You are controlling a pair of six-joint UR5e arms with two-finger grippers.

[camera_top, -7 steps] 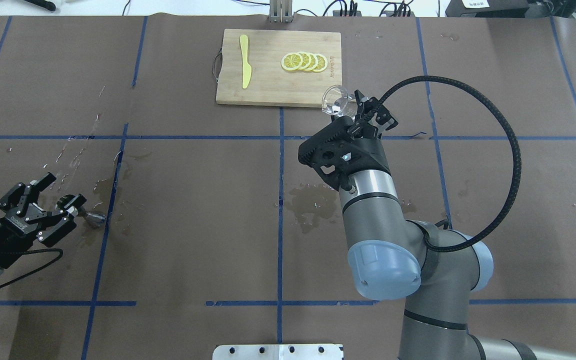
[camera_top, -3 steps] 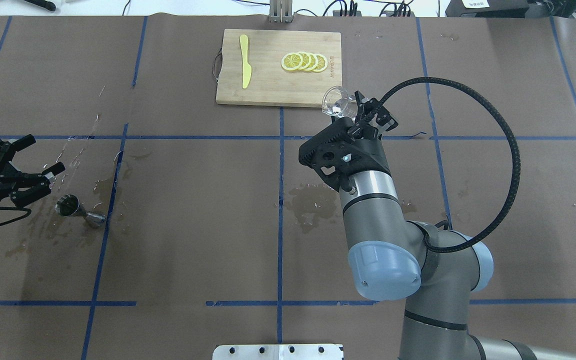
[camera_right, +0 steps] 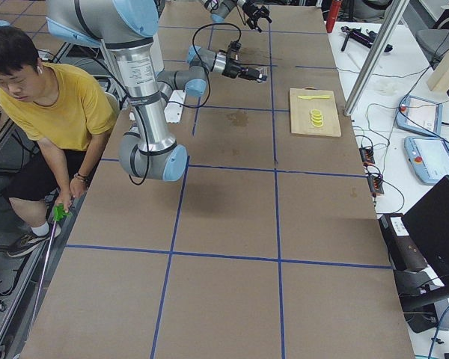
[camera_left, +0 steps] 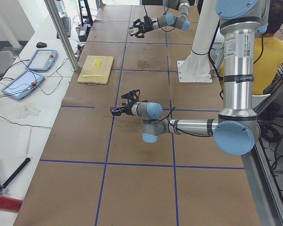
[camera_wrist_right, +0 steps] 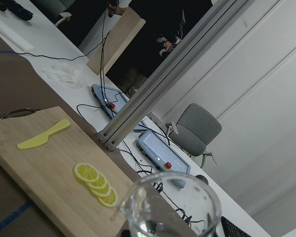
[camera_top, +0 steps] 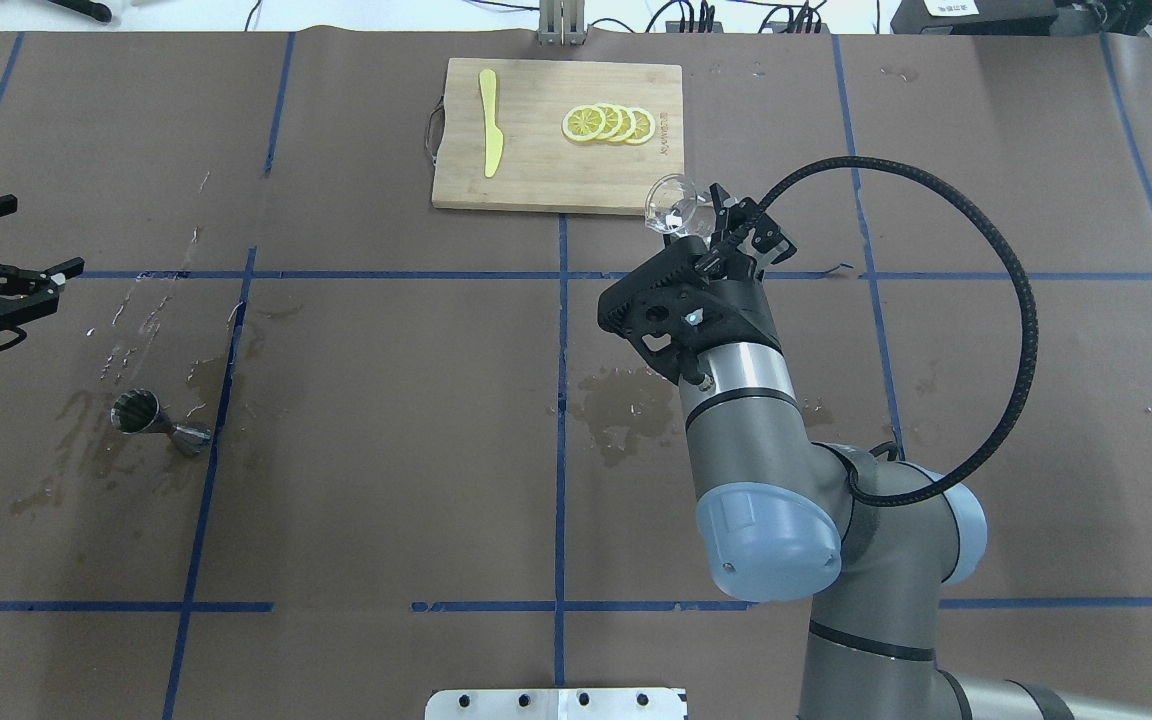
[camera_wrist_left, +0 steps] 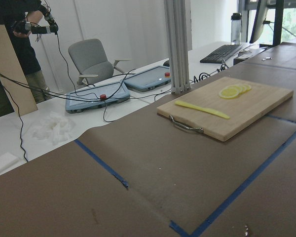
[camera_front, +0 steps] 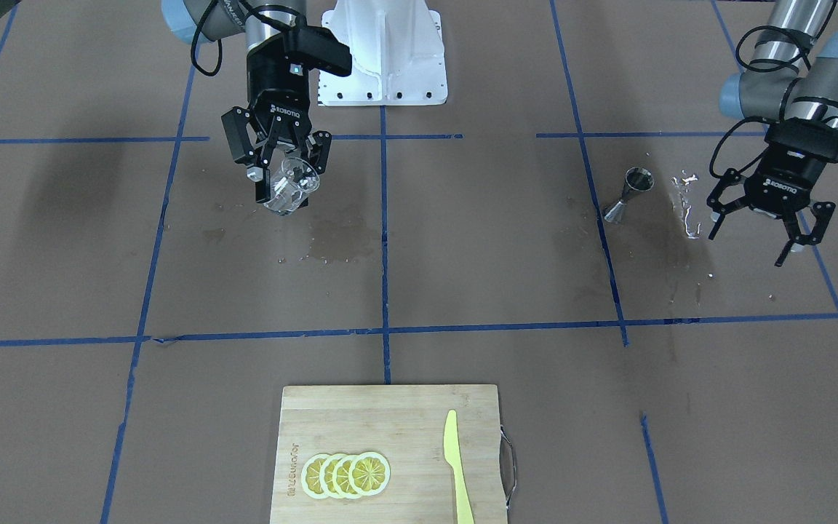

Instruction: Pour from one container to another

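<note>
Overhead exterior view, right hand [camera_top: 693, 218]: closed on the glass cup [camera_top: 674, 203], its fingers clamped on the cup's wall; the arm reaches forward over the middle of the desk [camera_top: 386, 450].
Glass cup: clear, short and thick-walled; held off the desk and tilted, its mouth turned toward the cutting board [camera_top: 546, 180], by the board's near corner.
Cup contents: cannot be told from any view.
Left hand [camera_front: 759, 234]: open, fingers spread wide, holding nothing; it hovers at the robot's left end of the desk.
Jigger [camera_front: 628, 193]: silvery and hourglass-shaped; it stands upright on the desk, wide mouth up, touched by neither hand. It is near the left hand but apart from it, on the side toward the desk's middle and closer to the robot's base, and well apart from the glass cup.
Wet marks [camera_top: 621, 405]: a dark damp patch on the brown paper beside the right arm; more stains and bright droplets surround the jigger.
Cutting board: bamboo, with a metal handle on one short side, at the far middle edge of the desk. It bears a fan of lemon slices [camera_top: 609, 123] and a yellow knife [camera_top: 489, 125], which lie apart.
Blue tape lines [camera_top: 561, 330]: a grid across the paper.
Exterior right view: a person [camera_right: 60, 105] in a yellow shirt sits beside the desk near the robot's base.
</note>
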